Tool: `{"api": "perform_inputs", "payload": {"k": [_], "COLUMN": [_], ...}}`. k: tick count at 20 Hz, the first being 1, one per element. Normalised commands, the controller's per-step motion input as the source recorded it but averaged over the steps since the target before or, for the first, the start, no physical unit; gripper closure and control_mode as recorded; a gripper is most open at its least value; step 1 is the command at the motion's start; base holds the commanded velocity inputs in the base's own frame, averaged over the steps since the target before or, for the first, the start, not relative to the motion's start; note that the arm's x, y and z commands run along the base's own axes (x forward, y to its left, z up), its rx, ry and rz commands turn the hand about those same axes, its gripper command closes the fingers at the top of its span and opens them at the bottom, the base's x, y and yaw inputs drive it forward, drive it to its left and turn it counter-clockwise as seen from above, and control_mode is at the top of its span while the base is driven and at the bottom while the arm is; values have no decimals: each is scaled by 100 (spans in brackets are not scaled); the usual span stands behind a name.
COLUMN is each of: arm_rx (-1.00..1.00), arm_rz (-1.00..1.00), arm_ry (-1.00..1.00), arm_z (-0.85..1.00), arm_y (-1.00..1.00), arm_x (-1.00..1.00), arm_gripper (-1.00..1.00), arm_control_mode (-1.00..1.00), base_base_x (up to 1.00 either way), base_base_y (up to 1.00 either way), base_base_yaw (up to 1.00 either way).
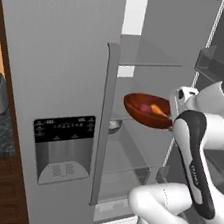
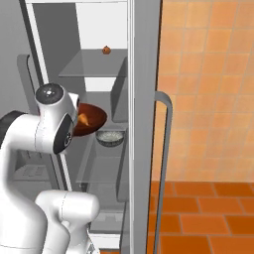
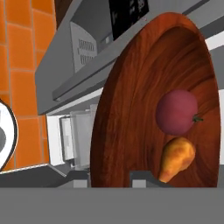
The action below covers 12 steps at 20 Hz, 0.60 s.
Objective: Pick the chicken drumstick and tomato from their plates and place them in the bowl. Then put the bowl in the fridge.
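Note:
The reddish-brown wooden bowl (image 1: pixel 140 114) hangs in front of the open fridge (image 1: pixel 63 77). My gripper (image 3: pixel 111 179) is shut on the bowl's near rim, with one fingertip on each side of the wall. In the bowl (image 3: pixel 131 109) lie the dark red tomato (image 3: pixel 177 112) and the orange-brown chicken drumstick (image 3: pixel 177 158), side by side. From the left base camera the tomato (image 1: pixel 145 108) and drumstick (image 1: pixel 158 110) show over the rim. In the right base view my arm covers part of the bowl (image 2: pixel 94 119). The plates are out of view.
The shut fridge door with the dispenser panel (image 1: pixel 62 147) and long handle (image 1: pixel 104 123) stands left of the opening. A metal bowl (image 2: pixel 110 137) sits on the shelf below, and a small brown item (image 2: pixel 106 50) on the top shelf. The open door's handle (image 2: pixel 166 163) hangs at the right.

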Motion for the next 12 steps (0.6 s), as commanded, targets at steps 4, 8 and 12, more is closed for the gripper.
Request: {"api": "perform_inputs", "payload": {"k": [4,8,12], "arm_rx": [-4,0,0], "arm_rz": [-9,0,0], "arm_ry": [-8,-1,0], "arm_z": [-19,-15,-27], "arm_y": [0,-3,-1], "arm_x": [50,84,70], "arm_gripper": [100,100,100], "arm_control_mode": [-100,-100,-100], "base_base_x": [0,0,0], "base_base_y": [0,0,0], "base_base_yaw": [0,0,0]}}
